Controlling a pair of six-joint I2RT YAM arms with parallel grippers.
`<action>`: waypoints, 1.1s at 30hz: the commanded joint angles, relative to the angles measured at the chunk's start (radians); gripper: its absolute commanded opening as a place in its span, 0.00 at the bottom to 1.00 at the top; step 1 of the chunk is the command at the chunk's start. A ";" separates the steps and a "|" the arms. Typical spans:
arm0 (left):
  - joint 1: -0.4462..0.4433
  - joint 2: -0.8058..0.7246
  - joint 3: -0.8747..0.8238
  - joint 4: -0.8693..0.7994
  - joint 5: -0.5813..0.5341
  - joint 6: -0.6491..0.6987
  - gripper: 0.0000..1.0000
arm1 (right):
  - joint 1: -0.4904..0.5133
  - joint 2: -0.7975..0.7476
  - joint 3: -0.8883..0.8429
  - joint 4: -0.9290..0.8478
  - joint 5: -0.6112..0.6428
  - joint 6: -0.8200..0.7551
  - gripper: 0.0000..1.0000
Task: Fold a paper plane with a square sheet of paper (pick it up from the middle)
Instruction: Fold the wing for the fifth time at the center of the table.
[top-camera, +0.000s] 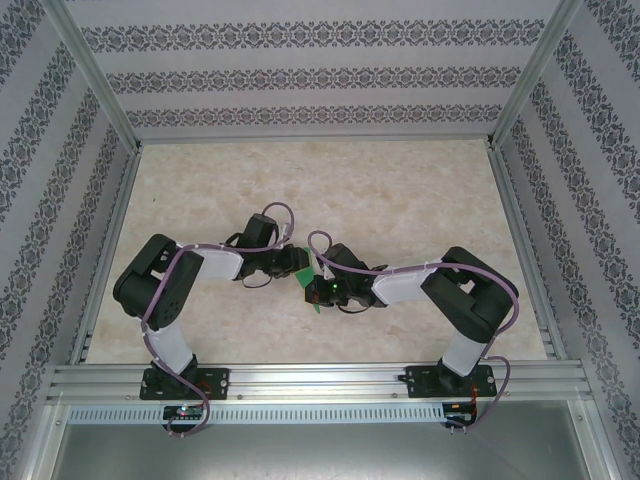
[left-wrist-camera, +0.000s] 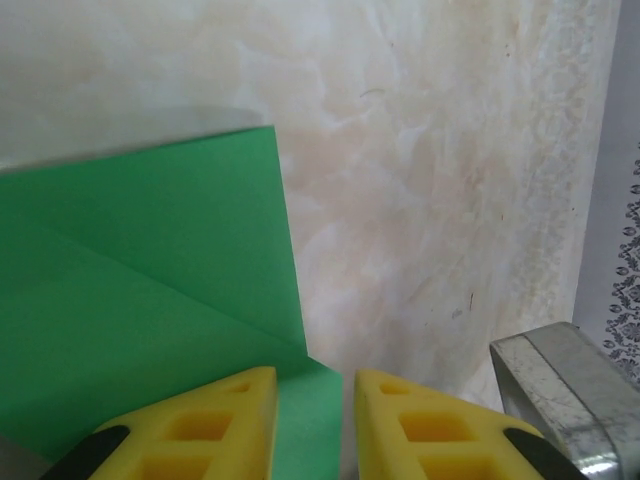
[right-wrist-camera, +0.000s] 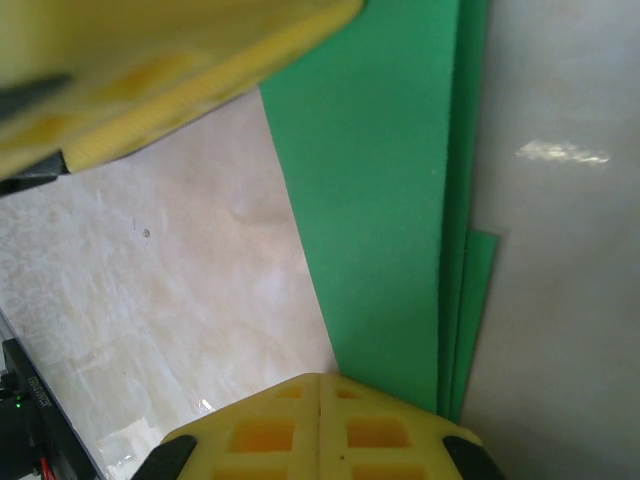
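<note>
Top external view: marbled beige tabletop (top-camera: 400, 200). Both arms bend inward and meet at frame centre. Bright green paper sheet (top-camera: 304, 262), part-folded, sits between the two wrists. Only slivers of green show past the black wrist housings. Left gripper (top-camera: 290, 265) is just left of the sheet, and right gripper (top-camera: 318, 290) just below and right of it. Finger spacing is too small to read from here.

Left wrist view: green paper sheet (left-wrist-camera: 150, 280) fills the left half of the frame, with a diagonal crease across it. Its lower right corner reaches into the gap of the left gripper (left-wrist-camera: 315, 372). The yellow fingers (left-wrist-camera: 215, 420) stand a narrow way apart; I cannot tell whether they touch the paper. Grey metal rail (left-wrist-camera: 560, 390) at lower right.

Right wrist view: right gripper (right-wrist-camera: 320, 378) at bottom centre, yellow fingers pressed together with no gap. The sheet (right-wrist-camera: 380, 200), seen as stacked layers, runs down from the top edge into the fingertips. A blurred yellow finger (right-wrist-camera: 150, 80) of the other gripper sits at upper left.
</note>
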 joint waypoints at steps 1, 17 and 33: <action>-0.007 0.030 -0.013 0.042 -0.038 -0.015 0.26 | 0.007 0.073 -0.028 -0.089 0.052 0.006 0.00; -0.009 0.065 -0.005 -0.074 -0.124 0.023 0.24 | -0.031 0.010 -0.027 0.026 -0.050 0.027 0.00; -0.009 0.067 0.006 -0.126 -0.192 0.007 0.23 | 0.019 -0.058 -0.245 0.122 -0.062 0.084 0.00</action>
